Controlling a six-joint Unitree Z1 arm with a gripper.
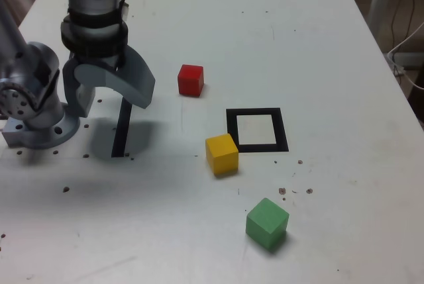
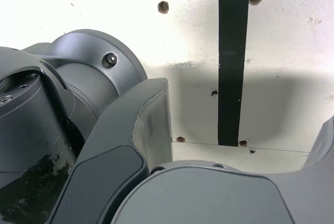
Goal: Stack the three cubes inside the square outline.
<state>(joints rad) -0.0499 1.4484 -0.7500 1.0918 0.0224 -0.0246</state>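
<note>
Three cubes lie apart on the white table (image 1: 318, 52) in the exterior view. The red cube (image 1: 191, 80) is farthest back, the yellow cube (image 1: 222, 154) sits right at the near left corner of the square outline (image 1: 231, 125), and the green cube (image 1: 267, 223) is nearest the front. The outline's white centre holds nothing. My gripper (image 1: 109, 102) hangs open at the exterior view's left, well away from all cubes, with nothing between its fingers. The wrist view shows my open gripper (image 2: 235, 135) above a black strip (image 2: 231, 62); no cube or outline appears there.
The arm's grey base (image 1: 33, 108) stands at the exterior view's left edge. A straight black strip (image 1: 122, 132) lies on the table under the gripper. Small screw holes (image 2: 163, 7) dot the table surface near it.
</note>
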